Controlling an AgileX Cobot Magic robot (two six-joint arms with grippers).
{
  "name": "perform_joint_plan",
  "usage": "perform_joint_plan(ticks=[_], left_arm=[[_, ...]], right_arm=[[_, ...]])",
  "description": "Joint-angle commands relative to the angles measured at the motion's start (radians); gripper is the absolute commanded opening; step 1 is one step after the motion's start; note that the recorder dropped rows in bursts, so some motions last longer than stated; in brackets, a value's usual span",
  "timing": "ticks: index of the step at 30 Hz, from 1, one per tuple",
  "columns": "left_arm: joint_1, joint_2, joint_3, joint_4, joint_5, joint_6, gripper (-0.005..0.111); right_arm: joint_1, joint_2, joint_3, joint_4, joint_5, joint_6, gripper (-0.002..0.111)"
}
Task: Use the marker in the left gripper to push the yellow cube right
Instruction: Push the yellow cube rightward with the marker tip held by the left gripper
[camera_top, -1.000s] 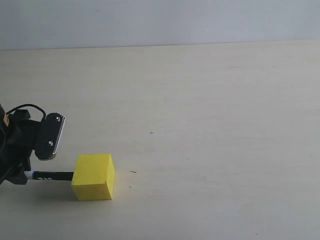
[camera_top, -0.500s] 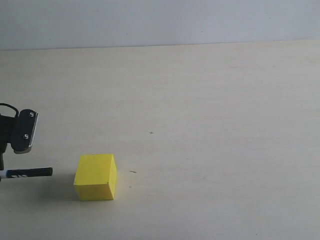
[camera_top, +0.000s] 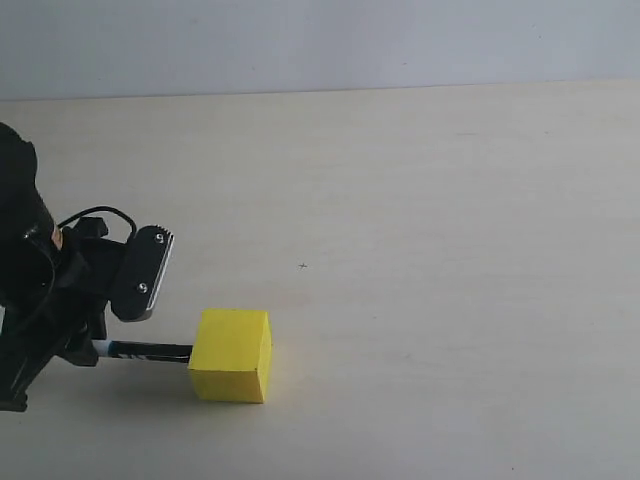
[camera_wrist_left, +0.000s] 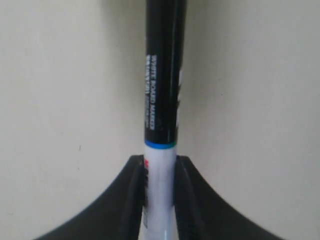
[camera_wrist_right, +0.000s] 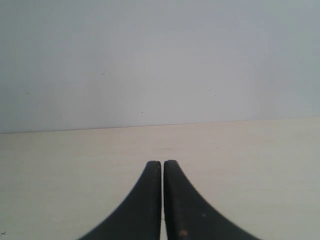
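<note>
The yellow cube (camera_top: 231, 355) rests on the pale table near the front left. My left gripper (camera_top: 95, 350) is shut on the marker (camera_top: 148, 351), which lies level and points right; its black tip touches the cube's left face. In the left wrist view the marker (camera_wrist_left: 162, 95) runs straight out from between the two black fingers (camera_wrist_left: 131, 200), white barrel clamped, black cap ahead; the cube does not show there. My right gripper (camera_wrist_right: 162, 165) is shut on nothing, its fingers together above bare table, and is out of the exterior view.
The beige table (camera_top: 420, 250) stretches to the right of the cube and back to a pale grey wall (camera_top: 320, 40). A small dark speck (camera_top: 303, 266) marks the surface beyond the cube. The left arm's black body fills the left edge.
The left gripper, which had drawn back left off the cube half a second ago, has come back right with the marker. The cube now sits further right than before.
</note>
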Motion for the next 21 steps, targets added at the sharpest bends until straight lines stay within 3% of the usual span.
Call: perform_joint_plan(ticks=[1,5,10,15,21], left_arm=[[0.042,0.004,-0.008,0.013,0.032,-0.011,0.0],[0.117,0.004,-0.008,0.027,0.095,-0.011,0.0],[0.152,0.004,-0.008,0.041,0.11,-0.015,0.0],[0.105,0.005,-0.008,0.004,0.09,-0.015,0.0],[0.003,0.006,-0.01,-0.118,-0.004,-0.005,0.0]], right_arm=[[-0.003,-0.006,0.005,-0.005,-0.008,-0.009,0.002],[-0.003,-0.006,0.005,-0.005,-0.008,-0.009,0.002],[-0.003,-0.006,0.005,-0.005,-0.008,-0.009,0.002],[-0.003,-0.006,0.005,-0.005,-0.008,-0.009,0.002],[-0.003,-0.006,0.005,-0.005,-0.008,-0.009,0.002]])
